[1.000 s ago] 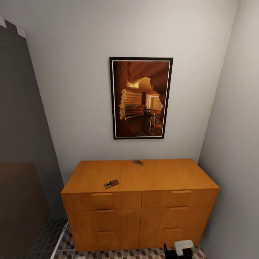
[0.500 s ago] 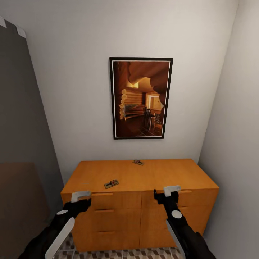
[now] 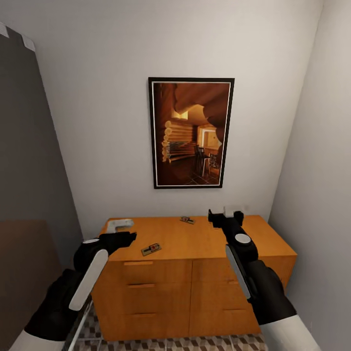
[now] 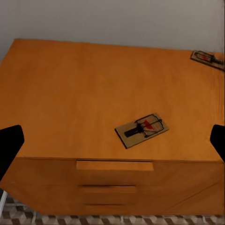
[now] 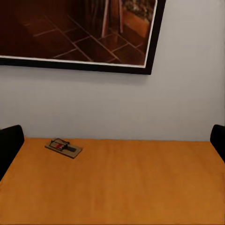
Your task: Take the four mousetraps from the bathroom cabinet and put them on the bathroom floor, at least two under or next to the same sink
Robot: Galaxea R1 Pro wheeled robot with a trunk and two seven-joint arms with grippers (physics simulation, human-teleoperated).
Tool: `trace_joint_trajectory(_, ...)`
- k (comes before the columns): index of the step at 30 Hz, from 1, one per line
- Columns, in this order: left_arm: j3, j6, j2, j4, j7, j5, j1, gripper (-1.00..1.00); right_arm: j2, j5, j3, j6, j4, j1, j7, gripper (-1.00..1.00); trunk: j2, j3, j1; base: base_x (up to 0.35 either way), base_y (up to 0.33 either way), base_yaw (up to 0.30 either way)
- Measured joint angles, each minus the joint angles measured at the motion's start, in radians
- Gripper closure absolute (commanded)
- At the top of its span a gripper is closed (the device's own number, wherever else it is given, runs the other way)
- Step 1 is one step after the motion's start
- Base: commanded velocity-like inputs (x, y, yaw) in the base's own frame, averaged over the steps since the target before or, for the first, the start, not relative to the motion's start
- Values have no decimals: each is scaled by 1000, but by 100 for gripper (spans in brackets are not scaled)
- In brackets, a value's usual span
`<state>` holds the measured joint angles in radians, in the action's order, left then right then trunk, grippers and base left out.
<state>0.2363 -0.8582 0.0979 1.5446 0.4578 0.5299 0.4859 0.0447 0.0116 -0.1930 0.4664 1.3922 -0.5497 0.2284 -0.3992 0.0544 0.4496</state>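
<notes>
Soft, even light fills the rendered room, its source not visible; the white wall (image 3: 107, 122) shades to grey toward the corners and the left side falls into a dim brown-grey. The cabinet (image 3: 195, 239) top glows a flat orange without glare, brightest just ahead of the left gripper (image 3: 122, 229). Faint shadows sit under the mousetrap (image 4: 142, 130) between the left gripper's fingertips. Edges look slightly soft throughout, and the framed picture (image 5: 79, 33) above the right gripper (image 3: 225, 215) is mildly blurred.
</notes>
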Motion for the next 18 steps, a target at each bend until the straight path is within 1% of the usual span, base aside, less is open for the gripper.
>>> trace_joint_trajectory(1,0,-45,-25,-1,7,-14,24,-100,2,-14,0,21,-3,-24,-1,-100,0,0,0,0,0,0)
trace_joint_trajectory(2,1,-68,-39,-4,9,-26,36,-100,2,-22,-1,31,-8,-36,-2,-100,0,0,0,0,0,0)
trace_joint_trajectory(5,6,-111,-80,-23,12,-69,69,-100,3,-40,-2,50,-31,-64,-2,-100,0,0,0,0,0,0)
trace_joint_trajectory(6,15,-122,-102,-49,13,-105,84,-100,4,-46,-2,57,-58,-81,-3,-100,0,0,0,0,0,0)
trace_joint_trajectory(8,22,-129,-122,-83,13,-150,96,-100,4,-51,-2,61,-99,-98,-3,-100,0,0,0,0,0,0)
trace_joint_trajectory(11,28,-132,-140,-132,9,-211,106,-100,4,-53,-3,64,-175,-134,-4,-100,0,0,0,0,0,0)
trace_joint_trajectory(12,30,-127,-148,-161,4,-238,110,-100,5,-54,-4,65,-222,-160,-4,-100,0,0,0,0,0,0)
trace_joint_trajectory(14,32,-113,-153,-186,-5,-258,113,-100,5,-54,-6,65,-262,-181,-4,-100,0,0,0,0,0,0)
trace_joint_trajectory(15,34,-90,-156,-204,-17,-269,114,-100,5,-54,-10,64,-288,-194,-4,-100,0,0,0,0,0,0)
trace_joint_trajectory(18,35,-43,-159,-224,-52,-282,116,-100,5,-53,-28,62,-317,-207,-3,-100,0,0,0,0,0,0)
